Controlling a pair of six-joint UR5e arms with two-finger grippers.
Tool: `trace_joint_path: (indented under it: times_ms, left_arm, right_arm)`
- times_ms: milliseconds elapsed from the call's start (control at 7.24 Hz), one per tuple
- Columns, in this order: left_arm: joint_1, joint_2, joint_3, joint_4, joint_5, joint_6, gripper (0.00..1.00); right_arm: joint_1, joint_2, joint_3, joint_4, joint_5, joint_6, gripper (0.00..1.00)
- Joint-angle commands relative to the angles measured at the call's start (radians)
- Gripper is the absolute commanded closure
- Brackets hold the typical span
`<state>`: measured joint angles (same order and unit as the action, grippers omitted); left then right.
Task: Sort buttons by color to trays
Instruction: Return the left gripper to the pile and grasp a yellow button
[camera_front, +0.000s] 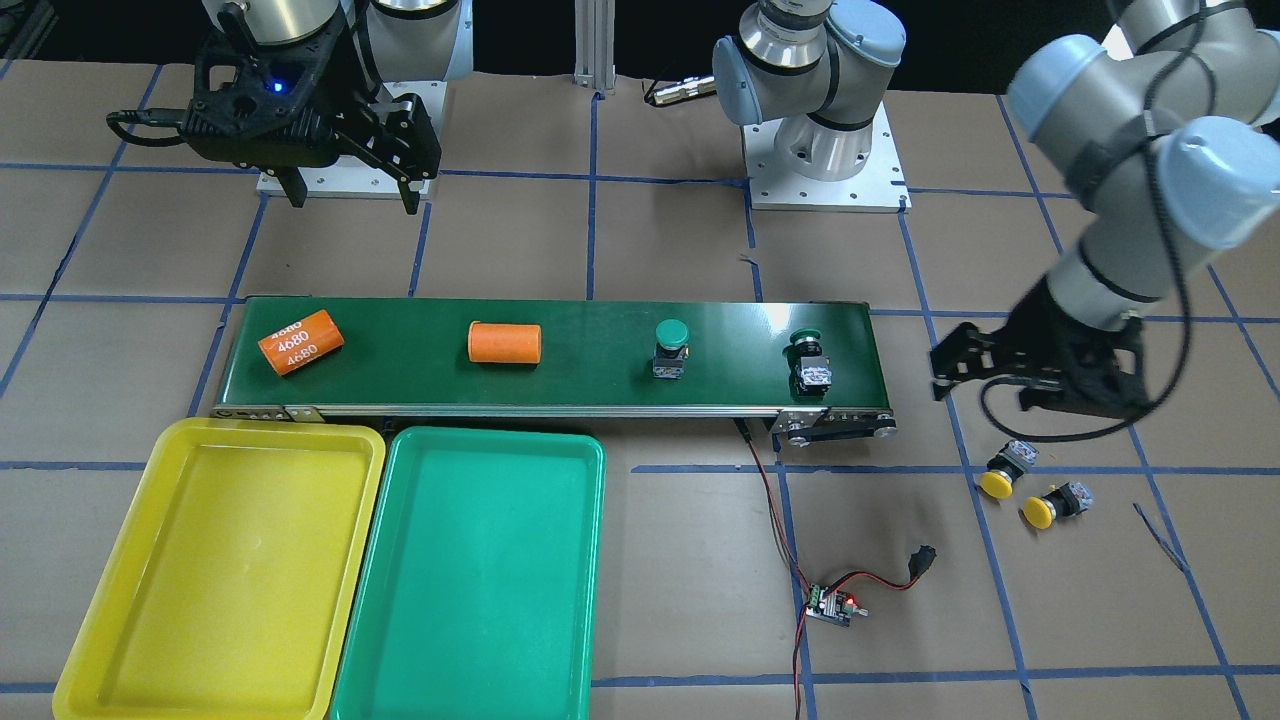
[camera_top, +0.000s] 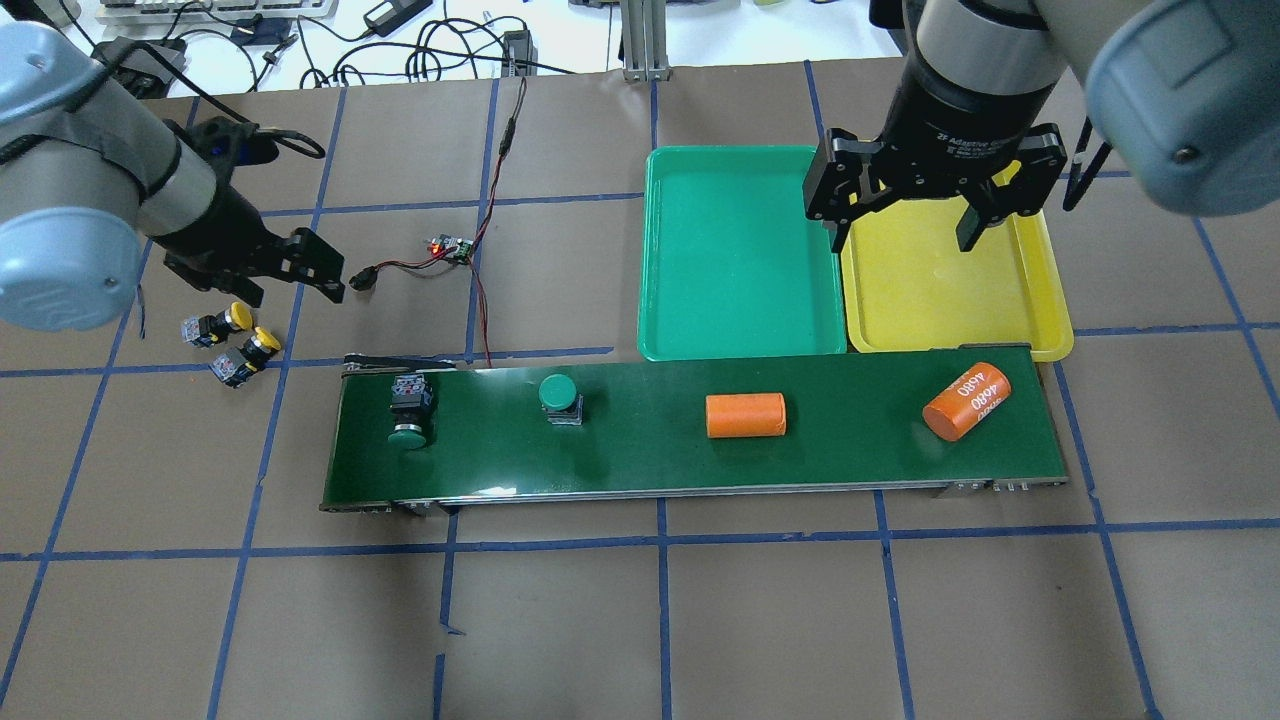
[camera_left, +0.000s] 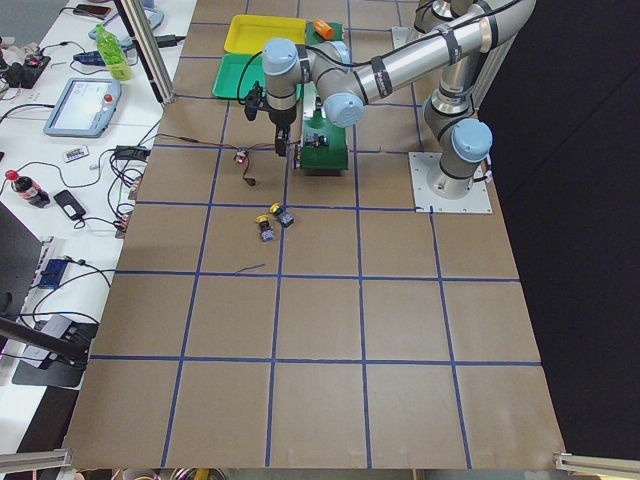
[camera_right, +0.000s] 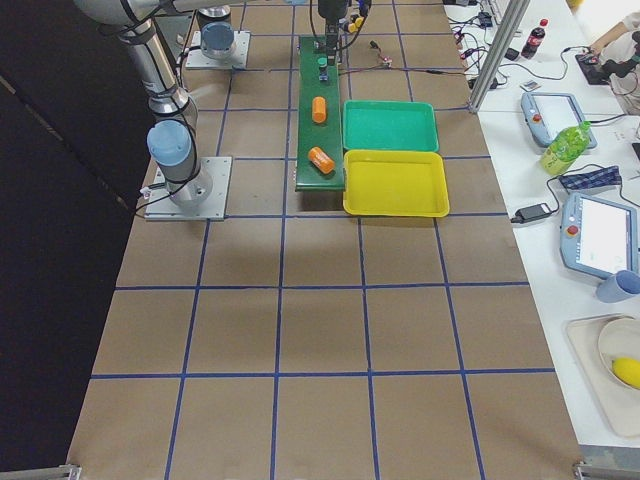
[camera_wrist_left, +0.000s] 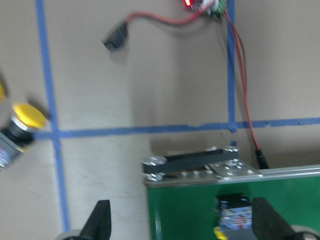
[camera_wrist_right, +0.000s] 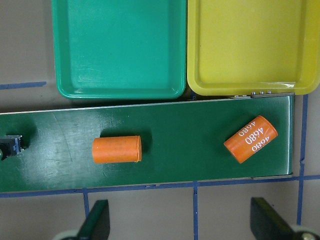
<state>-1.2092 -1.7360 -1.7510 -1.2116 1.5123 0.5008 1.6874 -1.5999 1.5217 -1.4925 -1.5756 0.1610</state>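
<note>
Two green buttons sit on the conveyor belt (camera_top: 690, 445): one (camera_top: 408, 412) lies on its side near the belt's end, the other (camera_top: 560, 395) stands upright. Two yellow buttons (camera_top: 222, 322) (camera_top: 248, 355) lie on the table beyond that end. My left gripper (camera_top: 290, 290) hovers open between the yellow buttons and the belt end, holding nothing; its wrist view shows one yellow button (camera_wrist_left: 22, 125) and the tipped green button's body (camera_wrist_left: 235, 216). My right gripper (camera_top: 903, 235) hangs open and empty, high over the belt between the two orange cylinders. Neither tray holds anything.
Two orange cylinders (camera_top: 746, 415) (camera_top: 966, 400) lie on the belt's other half, one marked 4680. A small controller board (camera_top: 452, 248) with red and black wires lies on the table near the belt's end. Both arm bases (camera_front: 825, 150) stand behind the belt.
</note>
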Motion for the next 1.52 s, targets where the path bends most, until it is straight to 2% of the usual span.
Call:
trace_joint_path:
  times_ms: [0,276,691,1244,1382]
  left_arm:
    - [0.147,-0.119,0.091,0.004,0.022,0.317,0.00]
    - [0.194,-0.242,0.169,0.032,0.023,0.574,0.00]
    - [0.209,-0.365,0.209,0.064,0.017,0.776,0.00]
    - [0.211,-0.427,0.182,0.084,0.014,0.829,0.00]
    - [0.211,-0.431,0.183,0.086,0.014,0.829,0.12]
  right_arm:
    - [-0.002,0.000,0.000,0.000,0.000,0.000,0.00]
    - [0.000,0.000,0.000,0.000,0.000,0.000,0.00]
    - [0.000,0.000,0.000,0.000,0.000,0.000,0.00]
    - [0.000,0.000,0.000,0.000,0.000,0.000,0.00]
    - [0.000,0.000,0.000,0.000,0.000,0.000,0.00]
